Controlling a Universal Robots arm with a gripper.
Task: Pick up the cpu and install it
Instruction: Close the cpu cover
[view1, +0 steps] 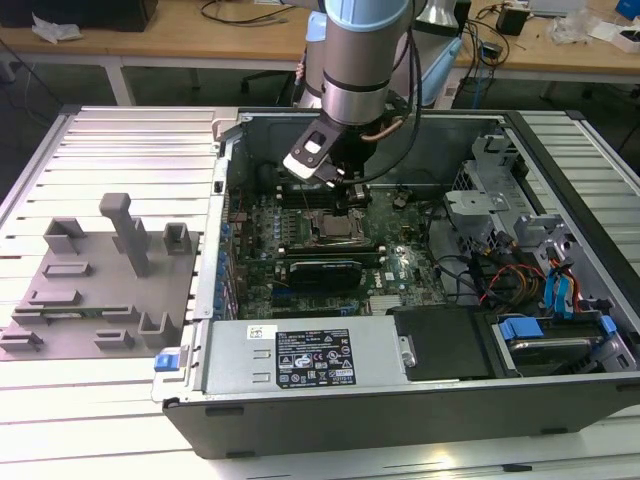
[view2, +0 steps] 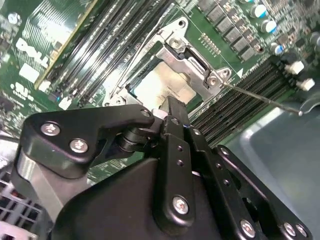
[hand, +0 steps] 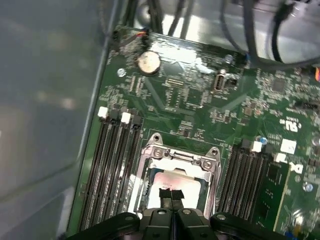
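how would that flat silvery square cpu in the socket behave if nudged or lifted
The flat silvery square cpu looks rigid, a metal-lidded slab, so it likely won't flex. Its smooth shiny lid probably offers little grip. Lying inside the metal socket frame, it would likely resist sliding sideways.

Straight down to cpu (hand: 192, 184) is clear; socket frame (hand: 180, 156) rims it, memory slots (hand: 112, 165) flank, case wall (hand: 50, 100) near.

Robotics lab or workshop, open computer case (view1: 400, 410) on slatted metal table (view1: 120, 150), wooden benches (view1: 180, 45) strewn with cables (view1: 235, 12) behind.
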